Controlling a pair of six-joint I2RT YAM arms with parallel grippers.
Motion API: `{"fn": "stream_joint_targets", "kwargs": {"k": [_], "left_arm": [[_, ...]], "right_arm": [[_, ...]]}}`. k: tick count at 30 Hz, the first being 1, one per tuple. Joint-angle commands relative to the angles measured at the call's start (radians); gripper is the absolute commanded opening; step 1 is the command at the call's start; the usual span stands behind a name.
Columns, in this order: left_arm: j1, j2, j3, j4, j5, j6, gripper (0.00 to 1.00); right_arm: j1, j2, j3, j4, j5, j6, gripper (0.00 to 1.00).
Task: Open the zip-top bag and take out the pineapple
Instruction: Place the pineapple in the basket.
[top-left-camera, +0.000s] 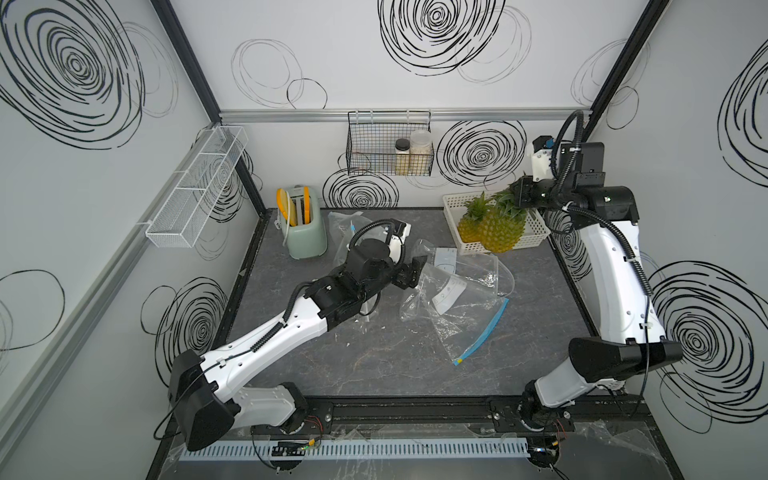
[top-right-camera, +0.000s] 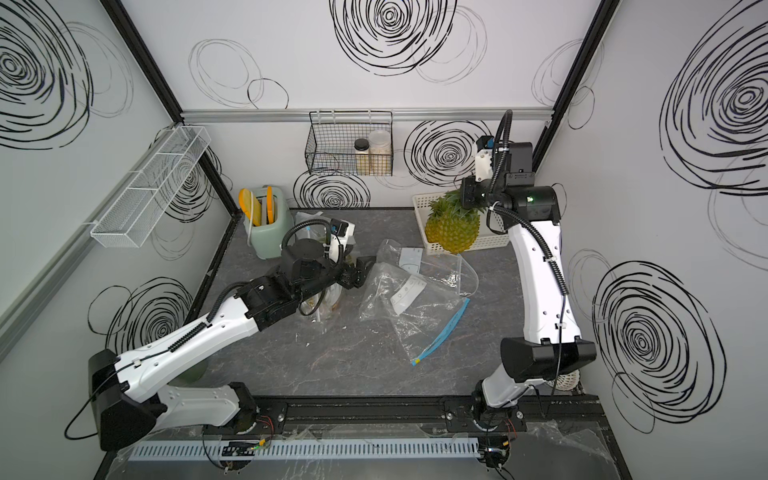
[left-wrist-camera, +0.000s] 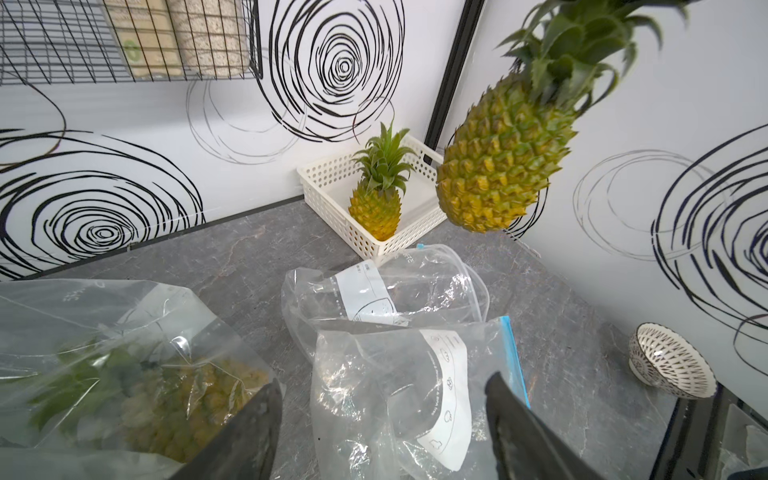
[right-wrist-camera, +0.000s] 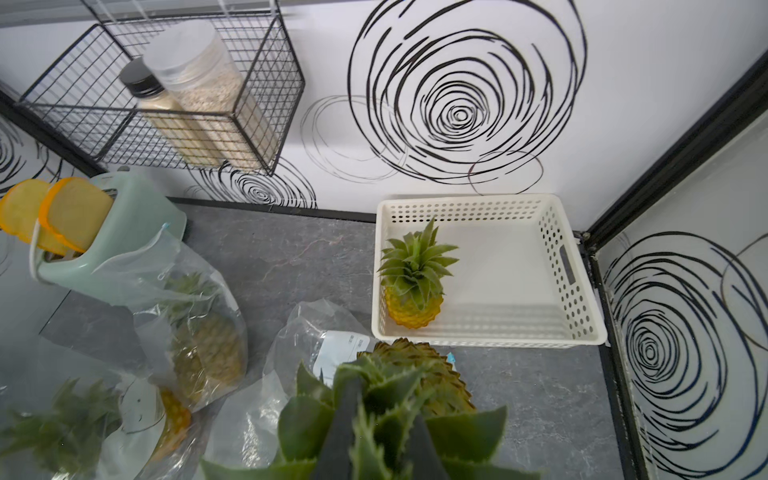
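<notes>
Gripped by its stiff green crown in the shut right gripper (top-left-camera: 521, 194): scaly yellow pineapple (top-left-camera: 503, 232), hanging in air near the perforated white basket (top-left-camera: 537, 233) at far right corner of worktop (top-left-camera: 374, 353). Right forearm upright, wrist bent inward.

Crumpled at worktop's middle: clear, glossy zip-top bag (top-left-camera: 461, 301), blue zip strip (top-left-camera: 484, 332).

Reaching low at bag's edge: left gripper (top-left-camera: 414, 272), jaws spread wide, holding nothing.

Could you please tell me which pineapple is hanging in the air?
The large pineapple held by its leafy crown in the right gripper. The smaller pineapple stands in the white basket; the rest lie inside plastic bags.
</notes>
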Motion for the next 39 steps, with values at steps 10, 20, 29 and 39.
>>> {"fn": "stream_joint_targets", "kwargs": {"k": [10, 20, 29, 39], "left_arm": [[0.011, -0.055, -0.105, 0.098, 0.036, 0.0, 0.8], [0.015, -0.104, -0.171, 0.121, 0.03, 0.003, 0.8], [0.02, -0.12, -0.205, 0.127, 0.03, 0.003, 0.8], [0.034, -0.125, -0.235, 0.129, 0.039, 0.005, 0.8]], "right_arm": [[-0.016, 0.117, 0.019, 0.433, 0.27, 0.037, 0.0], [0.016, 0.254, 0.017, 0.658, 0.471, 0.034, 0.0], [0.009, 0.395, 0.031, 0.8, 0.52, 0.113, 0.0], [-0.002, 0.478, 0.058, 0.873, 0.515, 0.183, 0.0]]}}
